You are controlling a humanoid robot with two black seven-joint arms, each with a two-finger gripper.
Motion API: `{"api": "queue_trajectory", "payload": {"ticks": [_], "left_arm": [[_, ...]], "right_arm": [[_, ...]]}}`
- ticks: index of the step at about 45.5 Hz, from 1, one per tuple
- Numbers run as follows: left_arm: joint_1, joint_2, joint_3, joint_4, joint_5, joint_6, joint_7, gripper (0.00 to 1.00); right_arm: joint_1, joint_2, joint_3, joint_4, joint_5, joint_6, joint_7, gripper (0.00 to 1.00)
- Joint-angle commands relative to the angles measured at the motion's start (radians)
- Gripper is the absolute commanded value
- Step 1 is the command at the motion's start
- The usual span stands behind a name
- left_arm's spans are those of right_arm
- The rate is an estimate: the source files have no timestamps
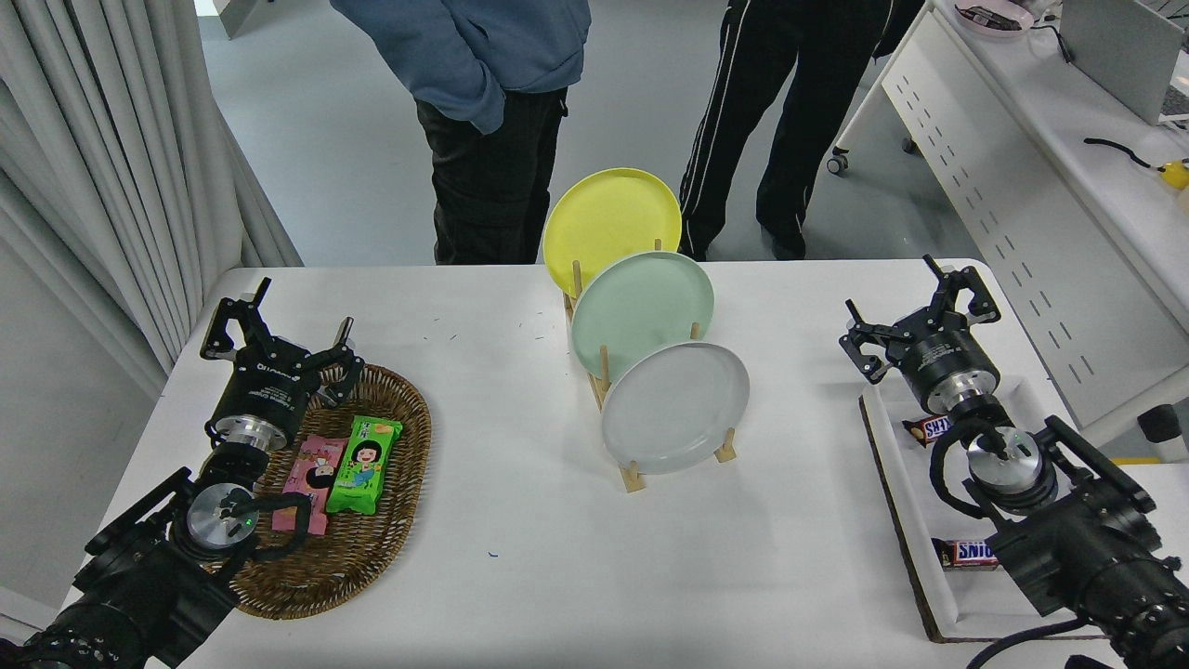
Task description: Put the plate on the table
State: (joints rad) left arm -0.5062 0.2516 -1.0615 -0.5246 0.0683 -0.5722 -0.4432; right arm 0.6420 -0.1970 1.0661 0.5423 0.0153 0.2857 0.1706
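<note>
Both sets of jaws stand spread and hold nothing. Going from the left, the left gripper (279, 321) is parked over the far rim of an oval wicker basket (409, 437), its fingers splayed wide. Inside the basket lie a pink snack packet (311, 469) and a green snack packet (364, 463), side by side and touching.

At the middle of the table (520, 576) a wooden rack (632, 476) holds three plates on edge, leaning back. A yellow plate (608, 218) sits farthest from the camera, a mint-green plate (641, 311) stands in front of it, and the plate (675, 406), light grey, occupies the nearest slot with its face turned toward the camera. It lies well apart from both grippers, roughly between them and somewhat nearer the right one.

On the right, the right gripper (920, 311) hovers above the tabletop just past the far end of a white tray (906, 502), open fingers pointing away from the camera. Two chocolate bars (966, 554) rest in the tray, partly hidden by the arm. Beyond the far edge stand two people (492, 111), seen only from the torso down.
</note>
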Motion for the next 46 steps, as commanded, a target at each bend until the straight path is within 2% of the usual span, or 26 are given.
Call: {"api": "queue_trajectory", "payload": {"ticks": [1, 12, 20, 31, 46], "left_arm": [[0.000, 0.000, 0.000, 0.000, -0.001, 0.000, 0.000, 1.00], [0.000, 0.000, 0.000, 0.000, -0.001, 0.000, 0.000, 1.00], [0.000, 0.000, 0.000, 0.000, 0.001, 0.000, 0.000, 1.00], [0.000, 0.000, 0.000, 0.000, -0.001, 0.000, 0.000, 1.00], [0.000, 0.000, 0.000, 0.000, 0.001, 0.000, 0.000, 1.00]], "right_arm": [[0.016, -0.009, -0.021, -0.008, -0.001, -0.011, 0.000, 1.00], [0.054, -0.050, -0.205, 0.013, 0.018, -0.042, 0.000, 1.00], [0.097, -0.091, -0.392, 0.050, 0.166, -0.045, 0.000, 1.00], [0.166, -0.249, -0.722, 0.192, 0.299, -0.045, -0.002, 1.00], [0.301, -0.395, -1.043, 0.375, 0.428, -0.045, -0.002, 1.00]]}}
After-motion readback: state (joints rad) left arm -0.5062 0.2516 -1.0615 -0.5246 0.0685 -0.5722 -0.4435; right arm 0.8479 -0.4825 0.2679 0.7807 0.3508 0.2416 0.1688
